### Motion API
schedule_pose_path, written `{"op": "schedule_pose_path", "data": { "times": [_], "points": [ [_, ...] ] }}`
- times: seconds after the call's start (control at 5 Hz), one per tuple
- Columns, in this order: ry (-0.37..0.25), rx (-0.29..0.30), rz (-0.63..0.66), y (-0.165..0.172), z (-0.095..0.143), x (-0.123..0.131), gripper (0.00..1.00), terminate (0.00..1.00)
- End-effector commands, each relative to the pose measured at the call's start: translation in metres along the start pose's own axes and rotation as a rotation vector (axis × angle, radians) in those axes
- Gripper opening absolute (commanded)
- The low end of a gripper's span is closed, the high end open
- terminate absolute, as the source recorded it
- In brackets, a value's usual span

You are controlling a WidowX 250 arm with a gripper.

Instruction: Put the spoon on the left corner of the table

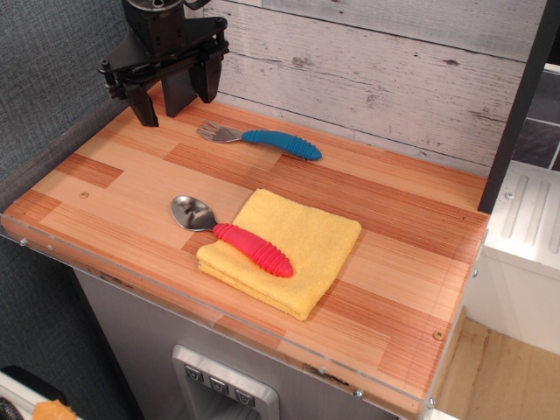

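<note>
You see the spoon (pixel 231 233) lying near the middle of the table (pixel 114 188). Its red ribbed handle rests on the yellow cloth (pixel 306 249), and its shiny bowl lies on the bare wood just left of the cloth. The long axis runs from the bowl at the upper left to the handle end at the lower right. The gripper (pixel 177 94) hangs over the far left part of the table, well apart from the spoon, so the spoon lies toward the front and a little to the right of it. The jaws stand wide apart and hold nothing. The blue-handled fork (pixel 262 138) lies to the right of the gripper and behind the spoon, so I think your path need not pass above it.
</note>
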State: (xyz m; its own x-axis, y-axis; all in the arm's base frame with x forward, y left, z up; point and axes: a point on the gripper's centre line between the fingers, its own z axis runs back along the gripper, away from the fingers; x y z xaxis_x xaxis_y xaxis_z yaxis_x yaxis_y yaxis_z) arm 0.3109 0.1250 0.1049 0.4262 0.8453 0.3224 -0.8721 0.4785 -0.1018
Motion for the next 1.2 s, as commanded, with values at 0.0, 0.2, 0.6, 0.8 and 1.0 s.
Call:
{"op": "schedule_pose_path", "data": {
  "times": [0.0,0.2,0.6,0.8,1.0],
  "points": [
    [0.000,0.000,0.000,0.000,0.000,0.000,1.00,0.00],
    [0.003,0.011,0.039,-0.001,0.008,-0.014,1.00,0.00],
    [0.021,0.010,0.148,-0.003,0.005,-0.048,1.00,0.00],
    [0.042,-0.035,0.196,-0.011,0.001,-0.065,1.00,0.00],
    [0.067,-0.096,0.272,-0.020,-0.003,-0.083,1.00,0.00]
  ]
}}
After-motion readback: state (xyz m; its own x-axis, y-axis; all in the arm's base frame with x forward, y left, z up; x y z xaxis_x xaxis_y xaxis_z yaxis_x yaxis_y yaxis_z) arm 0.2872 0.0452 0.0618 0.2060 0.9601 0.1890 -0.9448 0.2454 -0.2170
